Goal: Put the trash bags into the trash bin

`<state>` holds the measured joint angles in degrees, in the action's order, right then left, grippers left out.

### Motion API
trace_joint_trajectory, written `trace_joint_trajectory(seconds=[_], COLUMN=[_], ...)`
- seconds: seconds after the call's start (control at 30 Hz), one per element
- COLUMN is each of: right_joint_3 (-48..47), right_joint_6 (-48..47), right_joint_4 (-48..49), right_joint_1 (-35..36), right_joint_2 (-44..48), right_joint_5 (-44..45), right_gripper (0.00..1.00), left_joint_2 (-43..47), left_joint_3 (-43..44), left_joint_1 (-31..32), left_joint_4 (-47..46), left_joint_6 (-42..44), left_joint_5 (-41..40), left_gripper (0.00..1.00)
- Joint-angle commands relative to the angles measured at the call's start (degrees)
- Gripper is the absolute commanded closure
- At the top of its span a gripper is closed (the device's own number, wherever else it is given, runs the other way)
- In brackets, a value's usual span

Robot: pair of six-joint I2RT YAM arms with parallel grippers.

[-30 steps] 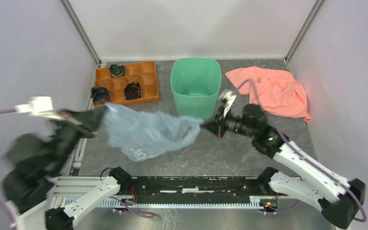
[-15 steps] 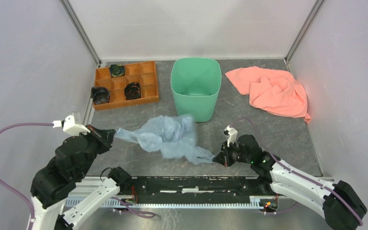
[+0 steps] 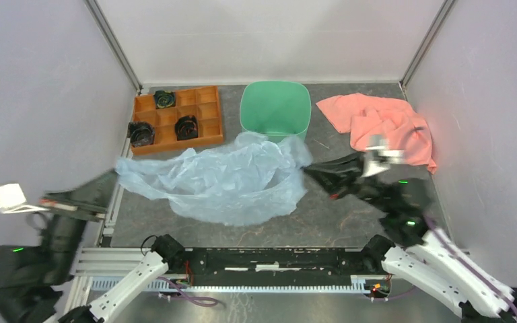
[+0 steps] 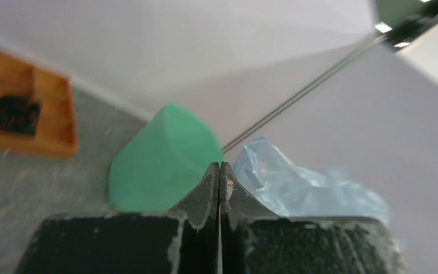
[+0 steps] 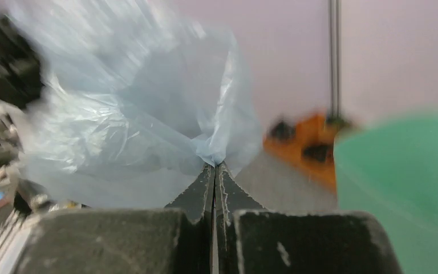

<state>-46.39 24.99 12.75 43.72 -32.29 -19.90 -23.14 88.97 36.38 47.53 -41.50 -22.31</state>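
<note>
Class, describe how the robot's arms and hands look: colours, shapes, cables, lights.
The left arm and right arm share white lower links and bulky black upper segments, each with a small green light. A purple cable runs along the right arm. The left hand and right hand each have two black wedge-shaped fingers, edges scuffed pale.

Crinkly translucent plastic trash bag, smooth plastic trash bin, soft cloth
</note>
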Motion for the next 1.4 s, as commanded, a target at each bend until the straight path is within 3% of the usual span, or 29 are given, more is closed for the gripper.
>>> trace_joint_trajectory(seconds=[0.0, 0.03, 0.1, 0.17, 0.23, 0.33, 0.43, 0.5, 0.63, 0.73, 0.87, 1.0, 1.23, 1.37], right_joint_3=[27.47, 33.00, 35.88, 28.49, 15.12, -7.73, -15.78, -11.57, 7.46, 16.37, 6.98, -4.90, 7.69, 10.97], right_joint_6=[9.46, 11.03, 10.28, 5.37, 0.04, -5.10, -2.61, -1.37, 0.69, 0.65, -4.94, -10.42, -5.68, -4.62], right_joint_4=[2.75, 6.53, 4.86, -2.04, -8.50, -15.89, -9.26, -4.91, -5.66, -6.99, -12.54, -18.27, -8.06, -4.33], right_joint_1=[0.07, 0.16, 0.14, 0.12, 0.06, 0.13, 0.13, 0.08, 0.12, 0.07, 0.00, 0.01, 0.04, 0.02], right_joint_2=[-8.72, -9.81, -10.08, -9.87, -10.69, -14.05, -13.69, -11.72, -10.83, -12.16, -9.39, -13.83, -15.76, -16.41], right_joint_5=[-3.46, -4.60, -2.66, -0.60, -0.22, -1.21, -5.92, -6.20, 0.15, 0.90, 3.06, -0.15, -0.76, -0.32], right_gripper=[0.99, 0.99, 0.99, 0.99, 0.99, 0.99, 0.99, 0.99, 1.00, 1.00, 1.00, 1.00, 1.00, 0.97], left_joint_2=[6.68, 7.81, 8.63, 6.10, 0.68, -10.16, -17.15, -16.65, -9.80, -7.09, -2.99, -5.00, -0.33, -0.01], left_joint_3=[-21.82, -26.19, -30.32, -26.88, -15.44, 4.15, 17.29, 15.31, -5.26, -14.24, -9.55, -2.69, -12.71, -14.00], left_joint_1=[0.01, 0.01, 0.06, 0.43, 1.31, 1.41, 1.28, 1.14, 1.30, 1.32, 1.38, 1.40, 1.41, 1.43], left_joint_4=[15.44, 17.16, 19.82, 21.50, 17.70, 9.16, 1.91, -0.24, 10.20, 15.35, 11.66, 13.86, 13.82, 13.95], left_joint_6=[-15.35, -16.66, -16.79, -14.83, -8.13, 1.39, 5.25, 5.55, -1.06, -3.79, -1.87, -2.09, -6.17, -5.95], left_joint_5=[-5.26, -3.75, -2.62, -5.67, -6.51, -0.32, 9.93, 7.09, -10.03, -10.87, -10.96, -15.61, -12.96, -13.17], left_gripper=[0.98, 0.98, 0.98, 0.98, 0.98, 0.98, 0.98, 0.98, 0.98, 0.98, 0.98, 0.98, 0.98, 0.98])
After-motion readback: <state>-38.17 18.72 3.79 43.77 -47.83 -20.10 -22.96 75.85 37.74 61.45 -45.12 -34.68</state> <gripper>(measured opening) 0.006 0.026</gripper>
